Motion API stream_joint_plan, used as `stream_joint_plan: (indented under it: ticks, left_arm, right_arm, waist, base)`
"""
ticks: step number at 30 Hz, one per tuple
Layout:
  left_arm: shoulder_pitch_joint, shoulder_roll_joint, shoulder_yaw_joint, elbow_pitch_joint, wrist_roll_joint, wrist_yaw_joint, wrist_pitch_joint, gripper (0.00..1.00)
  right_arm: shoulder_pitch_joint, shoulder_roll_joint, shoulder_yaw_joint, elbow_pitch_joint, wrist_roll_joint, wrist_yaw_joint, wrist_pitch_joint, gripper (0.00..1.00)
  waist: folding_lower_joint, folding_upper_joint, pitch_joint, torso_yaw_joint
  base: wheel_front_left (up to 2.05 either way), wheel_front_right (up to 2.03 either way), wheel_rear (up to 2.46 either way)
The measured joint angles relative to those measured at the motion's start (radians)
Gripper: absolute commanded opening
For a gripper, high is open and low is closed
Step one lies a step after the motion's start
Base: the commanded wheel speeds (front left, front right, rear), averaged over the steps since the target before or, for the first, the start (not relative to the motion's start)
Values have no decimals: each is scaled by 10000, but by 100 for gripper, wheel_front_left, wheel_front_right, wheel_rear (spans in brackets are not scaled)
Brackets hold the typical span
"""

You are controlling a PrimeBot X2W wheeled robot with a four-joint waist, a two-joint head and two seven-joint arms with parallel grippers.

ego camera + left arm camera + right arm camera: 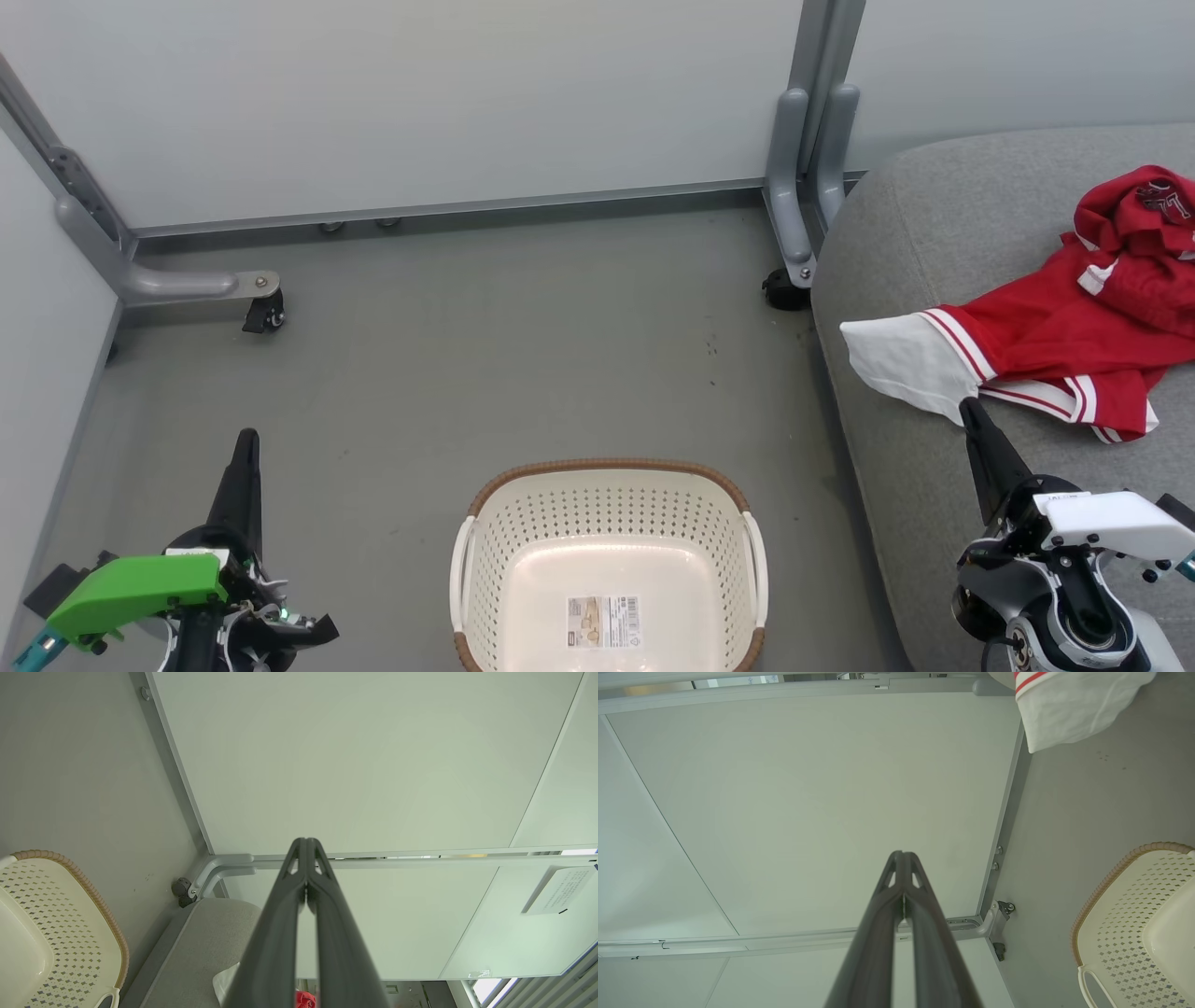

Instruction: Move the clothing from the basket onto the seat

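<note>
1. The left gripper (pixel 246 448) and right gripper (pixel 973 415) are held nearly level, pointing forward, fingers pressed together, gripping nothing.
2. The basket (pixel 607 467) is sitting empty on the floor (pixel 420 373) between them.
3. The clothing (pixel 1074 327) is lying on the seat (pixel 934 233). Its long axis is running crosswise and its white sleeve is pointing at the basket-side edge. The transfer looks finished, needing only a check.

It looks like a lab bay. Pale partition panels (pixel 420 93) on castored frames (pixel 187 280) fence bare floor (pixel 467 373).
</note>
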Motion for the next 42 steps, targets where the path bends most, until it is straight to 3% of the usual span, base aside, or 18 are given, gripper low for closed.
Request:
stream_joint_plan:
  ticks: [42]
  left_arm:
    - [0, -4, 0, 0, 0, -2, 0, 0]
  right_arm:
    - [-8, 90, -128, 8, -92, 0, 102, 0]
  waist:
    - [0, 0, 0, 0]
  base:
    - [0, 0, 0]
